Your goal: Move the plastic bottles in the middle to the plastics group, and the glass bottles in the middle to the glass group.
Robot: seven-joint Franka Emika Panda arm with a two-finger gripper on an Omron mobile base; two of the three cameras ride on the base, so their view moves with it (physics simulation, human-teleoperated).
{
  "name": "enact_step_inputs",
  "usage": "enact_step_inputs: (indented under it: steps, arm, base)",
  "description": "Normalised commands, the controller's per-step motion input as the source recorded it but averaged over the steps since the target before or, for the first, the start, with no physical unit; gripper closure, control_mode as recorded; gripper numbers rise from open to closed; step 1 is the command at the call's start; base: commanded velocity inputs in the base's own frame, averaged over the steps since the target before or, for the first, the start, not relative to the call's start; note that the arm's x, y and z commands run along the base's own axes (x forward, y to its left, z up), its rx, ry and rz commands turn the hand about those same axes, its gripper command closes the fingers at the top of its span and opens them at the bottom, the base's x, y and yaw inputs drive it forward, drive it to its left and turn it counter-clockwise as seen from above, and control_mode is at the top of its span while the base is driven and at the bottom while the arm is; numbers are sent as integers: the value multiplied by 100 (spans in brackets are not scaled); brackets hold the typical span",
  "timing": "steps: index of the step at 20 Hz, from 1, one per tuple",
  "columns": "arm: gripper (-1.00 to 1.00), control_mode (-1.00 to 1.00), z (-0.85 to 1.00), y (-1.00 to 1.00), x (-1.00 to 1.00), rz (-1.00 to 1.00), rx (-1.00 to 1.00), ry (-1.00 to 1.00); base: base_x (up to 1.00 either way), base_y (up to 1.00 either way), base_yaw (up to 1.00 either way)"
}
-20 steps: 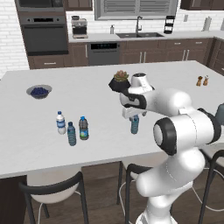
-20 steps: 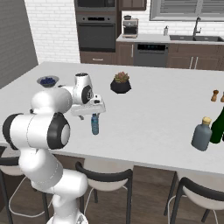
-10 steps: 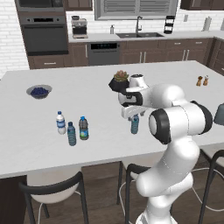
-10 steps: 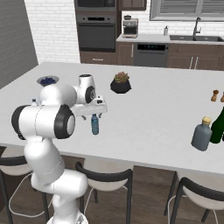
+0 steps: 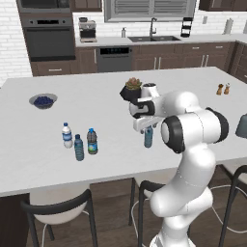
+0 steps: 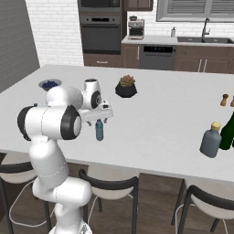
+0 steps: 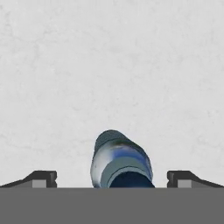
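left to right: three small water bottles (image 5: 78, 142) grouped on the tabletop (image 5: 43, 159); one slim blue bottle (image 5: 148, 136) alone mid-tabletop; one grey glass bottle (image 6: 210, 140) beside one green bottle (image 6: 226, 133) far right. over the last second the arm shifted only slightly above the lone bottle; the hand (image 7: 112, 178), fully open, straddles it, holding nothing; a grasp seems next.

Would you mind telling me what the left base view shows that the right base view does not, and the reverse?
Left base view alone: three small water bottles grouped on the counter's left part. Right base view alone: the whole of the grey-blue glass bottle with its tan stopper, beside a dark green bottle. Shared: the open gripper low over a slim blue bottle, the potted plant, the bowl of blueberries and the white counter.
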Motion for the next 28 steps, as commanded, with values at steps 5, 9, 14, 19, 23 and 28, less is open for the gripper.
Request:
enact_step_inputs:
  steps: [5,9,14,19,23,28]
  arm:
    - [-100,-100,-8,-1,8,6,0,0]
    - [-100,-100,-12,-2,0,4,0,0]
    - [-100,-100,-11,-7,0,5,0,-2]
    - [-100,-100,-1,0,-4,2,0,-6]
    - [-100,-100,0,0,-4,1,0,-6]
    - [-100,-100,-8,0,-2,1,0,-1]
  base:
    - [0,0,0]
    - [0,0,0]
    - [0,0,0]
    - [0,0,0]
    - [0,0,0]
    - [0,0,0]
